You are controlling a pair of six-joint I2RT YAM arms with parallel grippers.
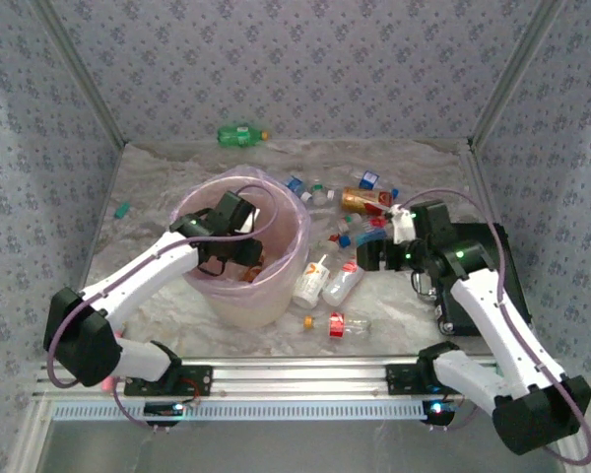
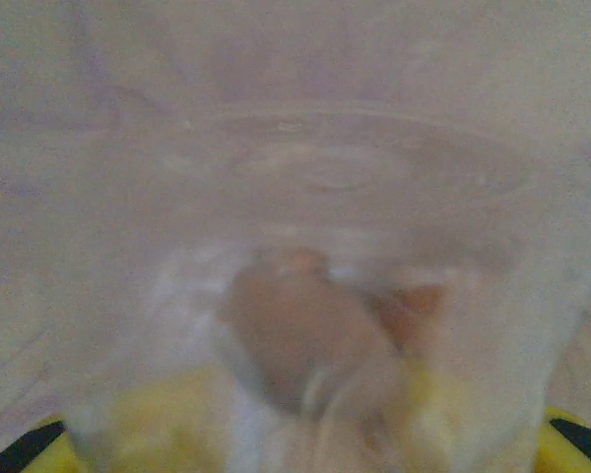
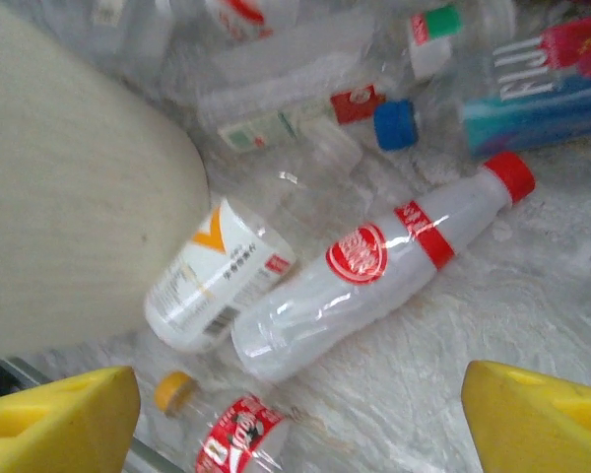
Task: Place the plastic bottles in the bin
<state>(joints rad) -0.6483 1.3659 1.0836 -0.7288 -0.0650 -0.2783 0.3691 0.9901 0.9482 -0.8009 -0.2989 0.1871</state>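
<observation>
Top external: my left fingers [image 2: 559, 448] clamped a clear bottle [image 2: 315, 296] over the bin [image 1: 276, 294] for dropping; right fingers [image 3: 59, 414] gaped above a red-capped bottle [image 3: 364, 286].

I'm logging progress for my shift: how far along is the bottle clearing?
Done: something orange-brown shows inside the bin. In hand: the left tool, shut on a clear bottle, is over it; the right tool hangs open above a red-capped bottle. Left: many bottles on the table, the green bottle farthest.
</observation>
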